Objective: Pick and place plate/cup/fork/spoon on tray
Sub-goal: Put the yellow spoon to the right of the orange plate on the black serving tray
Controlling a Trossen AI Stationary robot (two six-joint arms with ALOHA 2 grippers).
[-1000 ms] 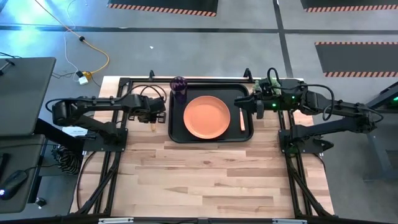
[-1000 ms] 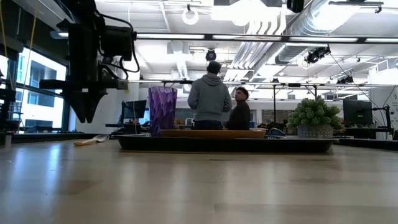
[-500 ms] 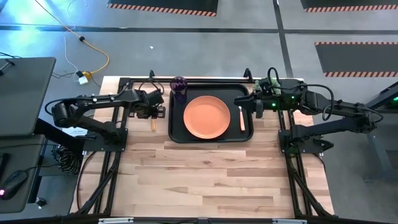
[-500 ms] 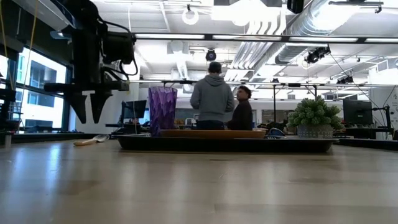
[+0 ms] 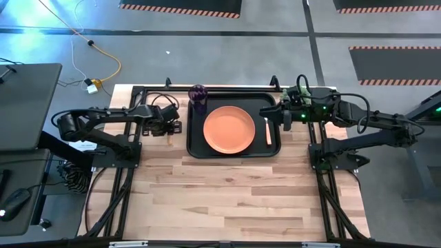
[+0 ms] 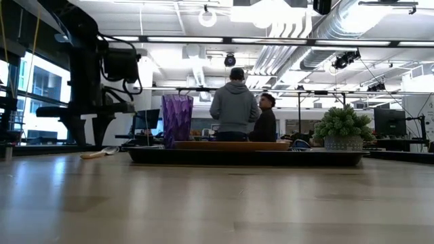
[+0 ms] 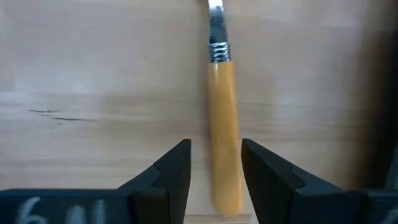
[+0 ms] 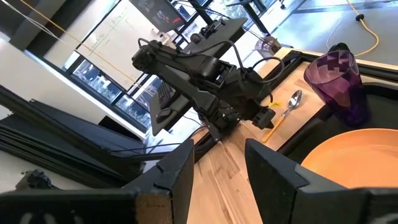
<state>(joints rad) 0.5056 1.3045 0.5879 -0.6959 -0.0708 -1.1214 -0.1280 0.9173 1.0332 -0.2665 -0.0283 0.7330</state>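
Note:
The spoon lies flat on the wood left of the black tray; its orange handle shows in the left wrist view, and its bowl in the right wrist view. My left gripper is open, low over the spoon, one finger on each side of the handle near its free end; I see no touch. The orange plate and the fork lie on the tray. The purple cup stands at the tray's far left corner. My right gripper is open and empty at the tray's right edge.
The black metal frame runs along the table's far and side edges, close behind my left arm. Bare wood fills the near half of the table. People stand in the room beyond the table.
My left gripper has gone down toward the spoon and has opened: its fingertips were together a second ago and now stand apart on either side of the handle. The spoon has stayed where it was.

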